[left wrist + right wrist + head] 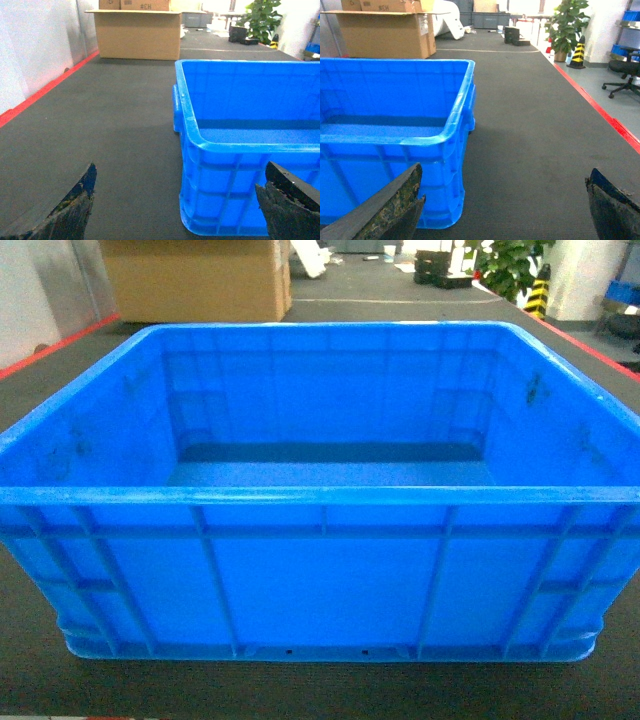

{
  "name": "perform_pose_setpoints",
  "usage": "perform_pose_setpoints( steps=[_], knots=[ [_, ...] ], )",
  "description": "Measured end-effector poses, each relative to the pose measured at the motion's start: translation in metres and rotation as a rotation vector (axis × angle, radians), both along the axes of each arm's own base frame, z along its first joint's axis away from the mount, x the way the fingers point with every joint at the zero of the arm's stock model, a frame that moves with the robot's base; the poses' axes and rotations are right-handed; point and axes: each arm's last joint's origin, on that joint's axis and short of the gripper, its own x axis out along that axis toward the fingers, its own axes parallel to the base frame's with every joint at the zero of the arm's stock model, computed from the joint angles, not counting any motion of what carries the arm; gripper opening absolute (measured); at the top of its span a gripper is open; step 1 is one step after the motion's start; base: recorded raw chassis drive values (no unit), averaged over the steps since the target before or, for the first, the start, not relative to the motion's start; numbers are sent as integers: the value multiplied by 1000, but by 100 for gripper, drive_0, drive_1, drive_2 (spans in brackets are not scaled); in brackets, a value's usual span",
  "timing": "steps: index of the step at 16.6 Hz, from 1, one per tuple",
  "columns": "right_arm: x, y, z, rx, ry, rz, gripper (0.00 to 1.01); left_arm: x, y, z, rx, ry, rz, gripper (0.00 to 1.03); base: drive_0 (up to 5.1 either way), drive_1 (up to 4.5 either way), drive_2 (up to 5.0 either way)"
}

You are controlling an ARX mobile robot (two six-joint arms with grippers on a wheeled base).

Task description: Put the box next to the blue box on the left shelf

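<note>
blue plastic filled my head view: the box (320,570) sat empty on the dark floor mat (115,130), right in front of me. both grippers were spread wide and held nothing, the left gripper (177,200) straddling the crate's near left corner, the right gripper (502,200) just beside its near right corner. i judged each should close squarely on a side rim for a level lift. farther back stood a cardboard carton (137,35); a shelf showed at the far right.

Bright-blue box (320,580) on dark grey floor (110,125); tan cardboard carton (137,35) behind.
</note>
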Motion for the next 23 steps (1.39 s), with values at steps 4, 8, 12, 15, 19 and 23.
perform_pose_setpoints(
  steps=[4,8,12,15,19,23],
  knots=[
    [0,0,0,0,0,0,98,0,0,0,0,0,0,98,0,0,0],
    [0,0,0,0,0,0,98,0,0,0,0,0,0,98,0,0,0],
    [0,0,0,0,0,0,98,0,0,0,0,0,0,98,0,0,0],
    [0,0,0,0,0,0,98,0,0,0,0,0,0,98,0,0,0],
    [0,0,0,0,0,0,98,0,0,-3,38,55,-22,98,0,0,0],
    [16,0,4,-32,76,-303,98,12,-7,5,149,41,-43,98,0,0,0]
  ],
)
